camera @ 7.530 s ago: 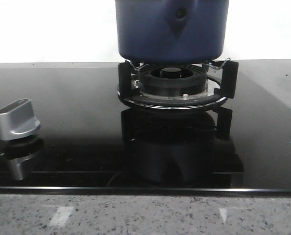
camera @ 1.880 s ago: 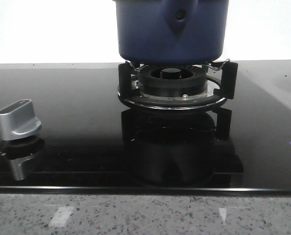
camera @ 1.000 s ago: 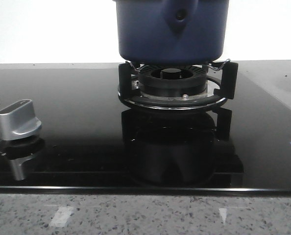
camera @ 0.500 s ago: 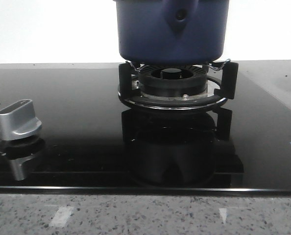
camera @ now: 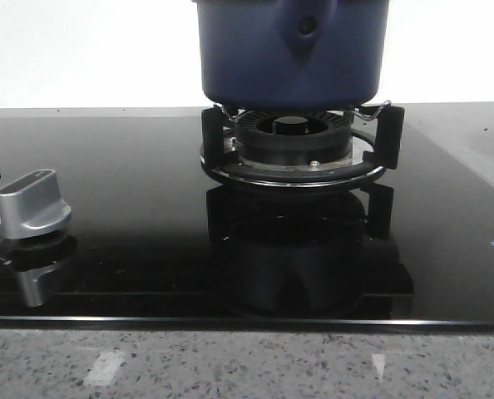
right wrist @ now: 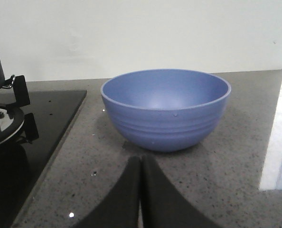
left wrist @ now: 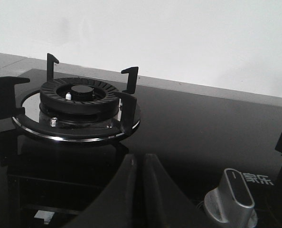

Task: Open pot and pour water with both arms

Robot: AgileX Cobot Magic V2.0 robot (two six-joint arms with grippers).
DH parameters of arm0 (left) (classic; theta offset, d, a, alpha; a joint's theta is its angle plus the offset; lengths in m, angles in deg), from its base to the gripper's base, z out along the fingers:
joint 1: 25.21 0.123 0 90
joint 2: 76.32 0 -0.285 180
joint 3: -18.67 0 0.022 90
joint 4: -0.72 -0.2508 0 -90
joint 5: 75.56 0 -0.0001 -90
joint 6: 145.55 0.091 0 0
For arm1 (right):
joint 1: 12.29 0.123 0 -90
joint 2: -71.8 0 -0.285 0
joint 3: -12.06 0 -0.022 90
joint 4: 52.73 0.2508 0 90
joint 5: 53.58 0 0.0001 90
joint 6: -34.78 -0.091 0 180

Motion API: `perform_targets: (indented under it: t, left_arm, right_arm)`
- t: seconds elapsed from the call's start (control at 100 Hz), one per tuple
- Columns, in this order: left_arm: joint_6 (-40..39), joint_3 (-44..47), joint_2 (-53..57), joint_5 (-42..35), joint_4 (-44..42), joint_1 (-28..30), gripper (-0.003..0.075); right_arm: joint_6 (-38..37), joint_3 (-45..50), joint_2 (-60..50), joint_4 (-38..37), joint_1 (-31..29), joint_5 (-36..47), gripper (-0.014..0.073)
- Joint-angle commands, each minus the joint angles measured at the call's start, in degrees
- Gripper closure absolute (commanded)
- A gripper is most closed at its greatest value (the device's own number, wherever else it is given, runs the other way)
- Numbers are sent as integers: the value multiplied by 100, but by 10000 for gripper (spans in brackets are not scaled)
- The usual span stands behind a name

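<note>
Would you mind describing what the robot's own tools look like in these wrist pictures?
Only the fingers show. The left tool has two matte black fingers, smooth and curved, broad below and tapering to slim tips. The right tool looks the same: plain black curved fingers narrowing upward. No cables, markings or labels are visible on either, and the arms themselves are out of view.

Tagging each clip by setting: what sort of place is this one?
Most likely a kitchen cooktop, real or mock-up: a navy pot sits on a gas burner grate set in black glass, with a silver control knob and a blue bowl on the speckled counter.
</note>
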Motion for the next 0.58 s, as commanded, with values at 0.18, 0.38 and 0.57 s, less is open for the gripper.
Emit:
perform_targets:
  t: [0.18, 0.38, 0.57]
  left_arm:
    - [-63, 175, 154, -425, 32, -8, 741]
    - [-63, 175, 154, -425, 32, -8, 741]
    - [-63, 175, 154, -425, 32, -8, 741]
  right_arm:
    - [0, 144, -137, -95, 1, 95, 647]
    - [0, 144, -137, -95, 1, 95, 647]
    - [0, 144, -137, -95, 1, 95, 647]
